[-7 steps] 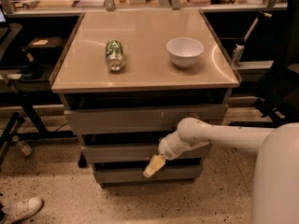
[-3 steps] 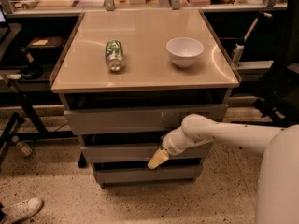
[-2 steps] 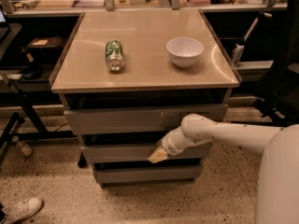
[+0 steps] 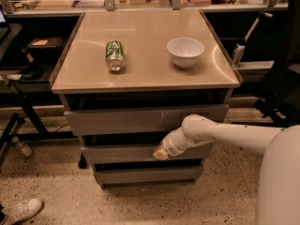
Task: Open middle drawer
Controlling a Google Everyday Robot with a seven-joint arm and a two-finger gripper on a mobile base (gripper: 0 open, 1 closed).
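A grey cabinet has three stacked drawer fronts under a beige top. The middle drawer (image 4: 119, 153) is the plain grey front between the taller scratched top front (image 4: 140, 119) and the bottom front (image 4: 145, 175). It looks shut, flush with the others. My white arm reaches in from the right. My gripper (image 4: 160, 153) has its yellowish tip against the middle drawer's front, right of centre, near its lower edge.
On the cabinet top (image 4: 145, 74) lie a green can (image 4: 114, 55) on its side and a white bowl (image 4: 185, 51). A black stand (image 4: 18, 116) is at the left, a shoe (image 4: 18, 211) on the speckled floor, dark furniture at the right.
My gripper has moved slightly, still at the middle drawer's front. The drawers have not visibly moved.
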